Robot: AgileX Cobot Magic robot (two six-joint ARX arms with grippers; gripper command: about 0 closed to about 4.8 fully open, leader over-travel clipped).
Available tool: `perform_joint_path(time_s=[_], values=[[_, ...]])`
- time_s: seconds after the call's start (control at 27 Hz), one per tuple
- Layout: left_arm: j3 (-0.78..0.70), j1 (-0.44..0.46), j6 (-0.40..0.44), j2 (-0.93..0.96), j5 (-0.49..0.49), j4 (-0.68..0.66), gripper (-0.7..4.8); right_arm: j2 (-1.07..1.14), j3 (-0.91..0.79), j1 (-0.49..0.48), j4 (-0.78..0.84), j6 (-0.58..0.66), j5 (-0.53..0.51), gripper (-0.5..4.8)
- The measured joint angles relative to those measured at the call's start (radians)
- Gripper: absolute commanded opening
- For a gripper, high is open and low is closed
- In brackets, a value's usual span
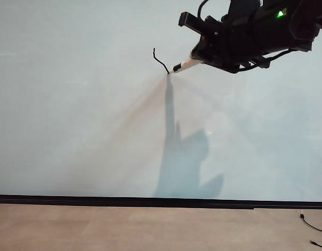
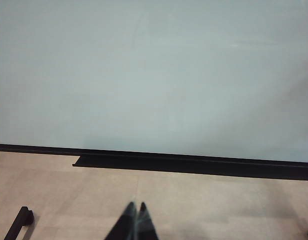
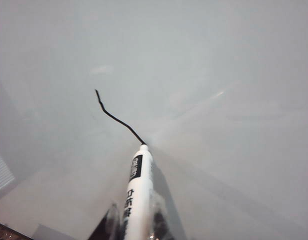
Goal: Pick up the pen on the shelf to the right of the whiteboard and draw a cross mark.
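Now, the huge glossy pale whiteboard (image 1: 88, 130) fills the scene; the right gripper (image 3: 136, 220) clamps the slim white-barrelled pen (image 3: 138, 190), tip touching the board just ahead. One wavy black stroke (image 1: 160, 61) is still being drawn; the crossing stroke remains. The left gripper (image 2: 135, 222) rests shut, well below, empty.

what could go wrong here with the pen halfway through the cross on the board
1. Only one wavy stroke is drawn so far; a misplaced second line would miss it and leave no cross.
2. The right gripper, shut on the pen, holds only the barrel's rear, so pressing the tip on the whiteboard may tilt or slip it.
3. The left gripper, shut, is low by the board's edge and cannot help.
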Motion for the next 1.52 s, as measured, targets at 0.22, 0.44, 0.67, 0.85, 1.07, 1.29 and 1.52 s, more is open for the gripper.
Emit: perform_joint_path(time_s=[0.22,0.44,0.67,0.85,1.07,1.29,1.52], values=[[0.000,0.000,0.000,0.000,0.000,0.000,-0.04,-0.002,-0.003,0.001,-0.009,0.000,0.024,-0.07],[0.000,0.000,0.000,0.000,0.000,0.000,-0.04,-0.003,-0.005,0.002,-0.042,0.000,0.047,-0.07],[0.000,0.000,0.000,0.000,0.000,0.000,-0.04,-0.003,-0.009,0.002,-0.053,0.000,0.069,-0.07],[0.000,0.000,0.000,0.000,0.000,0.000,-0.04,-0.003,-0.018,0.000,-0.070,-0.001,0.114,-0.07],[0.000,0.000,0.000,0.000,0.000,0.000,-0.05,-0.003,-0.017,0.000,-0.068,-0.002,0.118,-0.07],[0.000,0.000,0.000,0.000,0.000,0.000,-0.05,-0.027,-0.033,-0.003,-0.078,-0.004,0.075,-0.07],[0.000,0.000,0.000,0.000,0.000,0.000,-0.05,-0.143,-0.103,0.068,-0.091,-0.038,0.090,-0.07]])
